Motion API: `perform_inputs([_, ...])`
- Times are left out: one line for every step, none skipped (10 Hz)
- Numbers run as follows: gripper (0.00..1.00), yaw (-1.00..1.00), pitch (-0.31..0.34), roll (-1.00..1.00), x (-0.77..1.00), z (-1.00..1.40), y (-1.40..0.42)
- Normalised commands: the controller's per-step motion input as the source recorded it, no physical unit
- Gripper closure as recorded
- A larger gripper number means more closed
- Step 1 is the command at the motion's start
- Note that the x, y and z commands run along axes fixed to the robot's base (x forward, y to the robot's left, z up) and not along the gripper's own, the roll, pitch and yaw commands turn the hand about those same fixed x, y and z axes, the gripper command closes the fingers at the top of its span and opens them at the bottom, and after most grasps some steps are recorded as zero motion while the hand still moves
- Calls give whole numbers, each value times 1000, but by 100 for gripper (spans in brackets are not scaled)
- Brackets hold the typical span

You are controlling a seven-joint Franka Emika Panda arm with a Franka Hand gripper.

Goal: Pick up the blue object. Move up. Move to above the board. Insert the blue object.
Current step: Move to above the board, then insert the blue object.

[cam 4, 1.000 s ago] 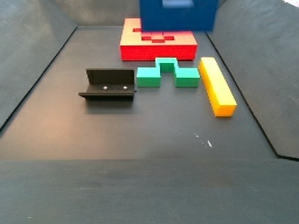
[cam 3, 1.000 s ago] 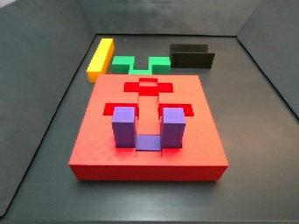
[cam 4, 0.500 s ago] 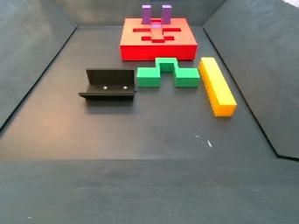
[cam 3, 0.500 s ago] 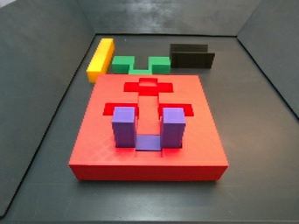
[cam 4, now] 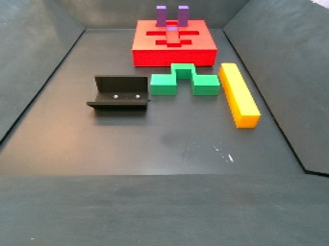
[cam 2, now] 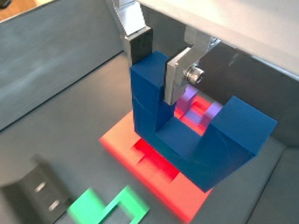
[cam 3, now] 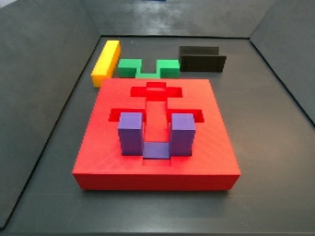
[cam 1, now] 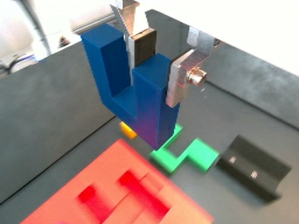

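In both wrist views my gripper (cam 1: 160,68) (cam 2: 160,61) is shut on one prong of the blue object (cam 1: 131,87) (cam 2: 177,118), a dark-blue U-shaped block that hangs from the fingers high in the air. The board (cam 2: 122,140) (cam 1: 100,179) lies below it. In both side views the red board (cam 3: 110,138) (cam 4: 148,48) shows, with a purple U-shaped block (cam 3: 154,135) (cam 4: 171,13) seated in one cut-out. The gripper is out of both side views, but a sliver of the blue object shows at the top edge of one.
A green block (cam 3: 147,67) (cam 4: 183,80), a yellow bar (cam 3: 107,61) (cam 4: 238,93) and the fixture (cam 3: 204,60) (cam 4: 119,93) stand on the dark floor beside the board. Grey walls ring the floor.
Earlier the blue object filled the top of a side view above the board. It has since moved sideways out of that view. Nothing else moved.
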Motion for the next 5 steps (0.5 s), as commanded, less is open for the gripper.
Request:
perform_inputs([100,7,52,-1,-90,134,-932])
perform_inputs([100,7,83,1,-30,83,-553])
perform_inputs([100,8,104,-2,24,50,-280])
perform_inputs([100,9,109,8,32,39,-188])
perform_inputs([100,0,0,0,-66,-49,0])
